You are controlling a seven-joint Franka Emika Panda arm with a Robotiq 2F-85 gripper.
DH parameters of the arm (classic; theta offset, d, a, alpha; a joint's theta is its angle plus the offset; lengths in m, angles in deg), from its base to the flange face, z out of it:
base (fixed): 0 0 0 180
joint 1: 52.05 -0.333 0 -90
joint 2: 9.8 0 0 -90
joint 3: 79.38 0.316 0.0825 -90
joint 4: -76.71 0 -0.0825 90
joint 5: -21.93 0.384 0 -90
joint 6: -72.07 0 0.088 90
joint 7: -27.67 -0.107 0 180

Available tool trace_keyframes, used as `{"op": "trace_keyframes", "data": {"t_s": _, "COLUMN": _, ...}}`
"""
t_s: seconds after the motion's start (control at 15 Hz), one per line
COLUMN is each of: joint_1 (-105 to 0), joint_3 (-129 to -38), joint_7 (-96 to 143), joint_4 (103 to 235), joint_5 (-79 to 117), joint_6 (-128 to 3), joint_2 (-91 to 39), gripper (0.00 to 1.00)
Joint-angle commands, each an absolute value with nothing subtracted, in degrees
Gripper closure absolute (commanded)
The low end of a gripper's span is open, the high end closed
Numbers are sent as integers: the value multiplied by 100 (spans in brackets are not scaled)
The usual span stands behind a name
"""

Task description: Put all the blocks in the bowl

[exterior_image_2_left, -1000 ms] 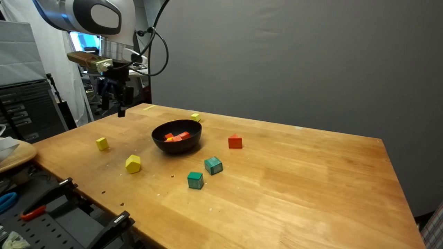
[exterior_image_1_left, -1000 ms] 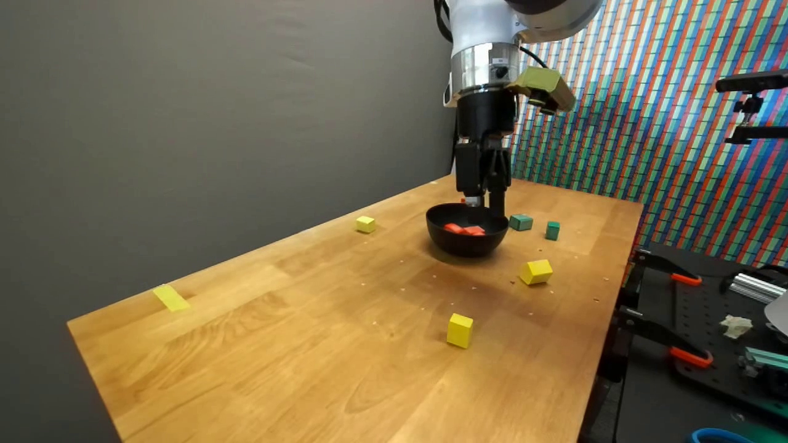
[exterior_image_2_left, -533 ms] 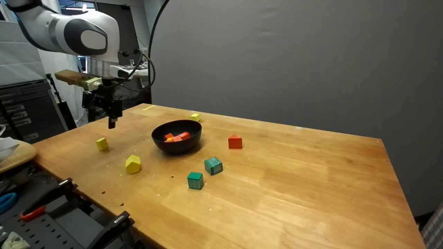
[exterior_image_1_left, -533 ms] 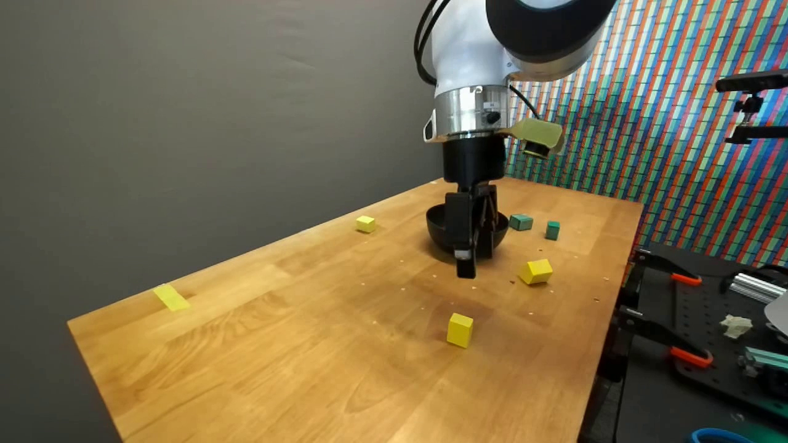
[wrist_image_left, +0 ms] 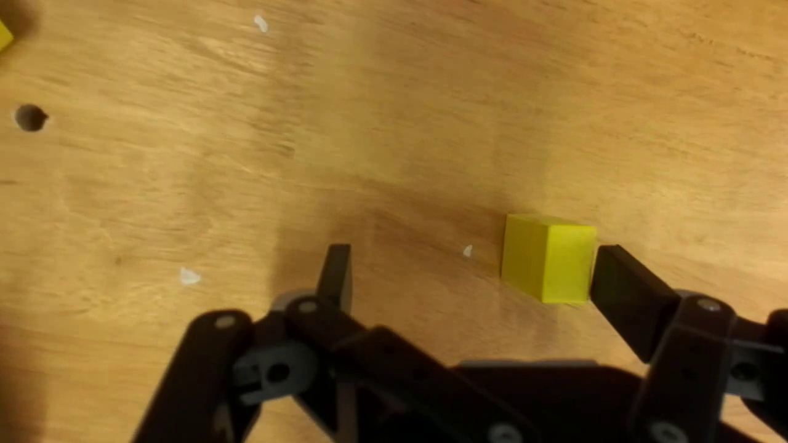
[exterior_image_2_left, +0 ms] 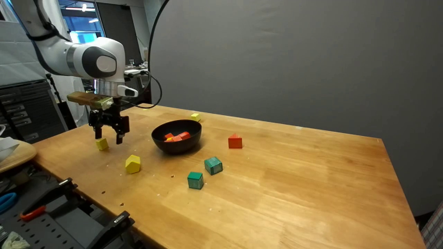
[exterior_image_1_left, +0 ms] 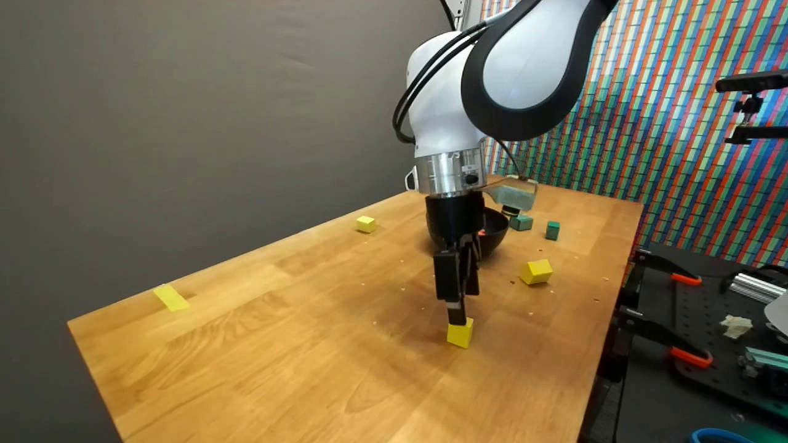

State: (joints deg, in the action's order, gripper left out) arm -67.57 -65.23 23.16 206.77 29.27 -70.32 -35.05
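Note:
My gripper (wrist_image_left: 474,264) stands open low over a yellow block (wrist_image_left: 548,261), which sits between the fingers, close to the right-hand one in the wrist view. Nothing is gripped. In an exterior view a fingertip of the gripper (exterior_image_2_left: 109,139) overlaps the top of that yellow block (exterior_image_2_left: 102,144). The black bowl (exterior_image_2_left: 176,147) holds several red blocks (exterior_image_2_left: 184,135) and a bit of yellow-orange. Outside it lie a larger yellow block (exterior_image_2_left: 133,164), a yellow block (exterior_image_2_left: 195,117) at the back, a red triangular block (exterior_image_2_left: 235,142) and two teal blocks (exterior_image_2_left: 213,165).
A flat pale-yellow strip (exterior_image_1_left: 171,297) sticks to the table (exterior_image_1_left: 295,344) near its far corner. Black clamps with orange tips (exterior_image_1_left: 689,357) line the table's side edge. The bowl (exterior_image_1_left: 494,239) stands partly behind the arm in that exterior view.
The arm has come down and away from near the bowl to the yellow block by the table's side. The blocks and bowl have stayed where they were.

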Motion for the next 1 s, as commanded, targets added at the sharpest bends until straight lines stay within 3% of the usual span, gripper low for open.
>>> {"op": "trace_keyframes", "data": {"t_s": 0.0, "joint_1": -6871, "joint_3": -6548, "joint_7": 2281, "joint_4": 20230, "joint_5": 2779, "joint_6": -6957, "joint_2": -3880, "gripper": 0}}
{"op": "trace_keyframes", "data": {"t_s": 0.07, "joint_1": -6875, "joint_3": -6550, "joint_7": 2292, "joint_4": 20169, "joint_5": 2786, "joint_6": -6926, "joint_2": -3940, "gripper": 25}}
{"op": "trace_keyframes", "data": {"t_s": 0.2, "joint_1": -6916, "joint_3": -6586, "joint_7": 2241, "joint_4": 20129, "joint_5": 2749, "joint_6": -6899, "joint_2": -3977, "gripper": 34}}
{"op": "trace_keyframes", "data": {"t_s": 0.73, "joint_1": -7038, "joint_3": -6737, "joint_7": 1803, "joint_4": 20363, "joint_5": 2543, "joint_6": -6566, "joint_2": -3558, "gripper": 98}}
{"op": "trace_keyframes", "data": {"t_s": 0.93, "joint_1": -7019, "joint_3": -6698, "joint_7": 1629, "joint_4": 20434, "joint_5": 2602, "joint_6": -6342, "joint_2": -3392, "gripper": 100}}
